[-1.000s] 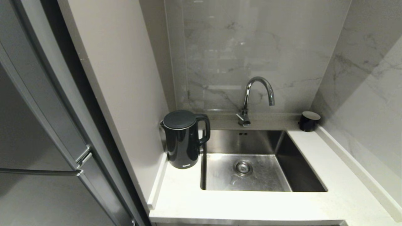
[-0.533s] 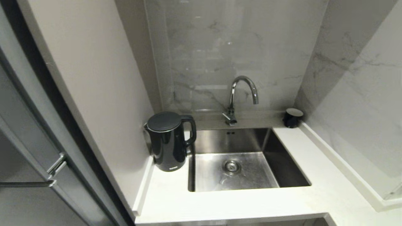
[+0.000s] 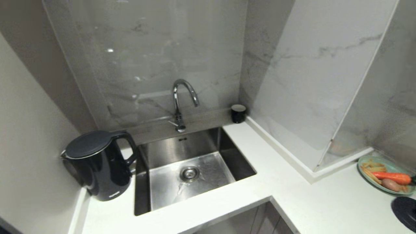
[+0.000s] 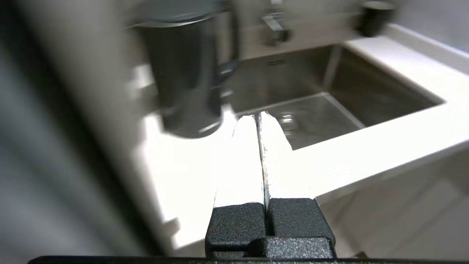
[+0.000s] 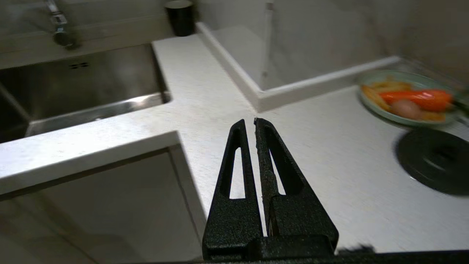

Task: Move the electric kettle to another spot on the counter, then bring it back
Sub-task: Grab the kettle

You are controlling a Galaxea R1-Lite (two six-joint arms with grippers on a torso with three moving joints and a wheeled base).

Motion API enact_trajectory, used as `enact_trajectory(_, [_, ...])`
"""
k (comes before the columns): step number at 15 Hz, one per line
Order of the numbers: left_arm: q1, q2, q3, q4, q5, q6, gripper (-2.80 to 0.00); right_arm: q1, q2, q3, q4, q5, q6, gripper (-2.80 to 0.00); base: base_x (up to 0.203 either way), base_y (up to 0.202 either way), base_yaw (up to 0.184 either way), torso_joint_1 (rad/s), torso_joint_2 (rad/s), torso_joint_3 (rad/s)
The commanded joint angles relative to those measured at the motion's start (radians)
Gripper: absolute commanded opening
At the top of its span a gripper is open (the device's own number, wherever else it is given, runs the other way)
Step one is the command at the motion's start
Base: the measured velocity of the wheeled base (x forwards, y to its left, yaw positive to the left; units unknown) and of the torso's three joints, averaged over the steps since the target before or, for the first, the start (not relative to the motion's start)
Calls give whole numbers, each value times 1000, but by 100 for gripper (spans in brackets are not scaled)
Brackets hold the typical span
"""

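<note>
The electric kettle (image 3: 100, 169), glossy black with a loop handle, stands upright on the white counter (image 3: 292, 195) in the far left corner, against the wall and beside the sink. Neither arm shows in the head view. In the left wrist view my left gripper (image 4: 258, 115) is shut and empty, held before the counter's front edge (image 4: 384, 139), with the kettle (image 4: 183, 73) ahead and apart from it. In the right wrist view my right gripper (image 5: 249, 121) is shut and empty above the counter's inner corner (image 5: 205, 95).
A steel sink (image 3: 227, 152) with a curved tap (image 3: 180, 100) lies right of the kettle. A small black cup (image 3: 238, 113) sits in the back corner. At the far right are a green plate (image 3: 359, 164) of carrot and a flat black base disc (image 3: 406, 211).
The camera has swung to the right, so the whole scene slid left. The fridge left the picture; the plate and black disc came in. The kettle keeps its place on the counter.
</note>
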Motion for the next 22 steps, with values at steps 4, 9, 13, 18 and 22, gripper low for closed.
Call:
enact_trajectory(4, [0,0,0,0,0,0,-280,0,0,0,0,0,-1,-280,0,7,-169,0,9,8])
enact_trajectory(9, [0,0,0,-2,0,-8,-280,0,0,0,0,0,-1,-280,1,1,-40,0,4,3])
enact_trajectory(13, [3,0,-14,6,6,-4,-280,0,0,0,0,0,-1,-280,0,0,0,0,0,0])
enact_trajectory(18, [5,133,-311,121,5,-4,-280,0,0,0,0,0,-1,-280,0,0,0,0,0,0])
enact_trajectory(22, [7,476,-476,156,-9,-52,-280,0,0,0,0,0,-2,-280,0,0,0,0,0,0])
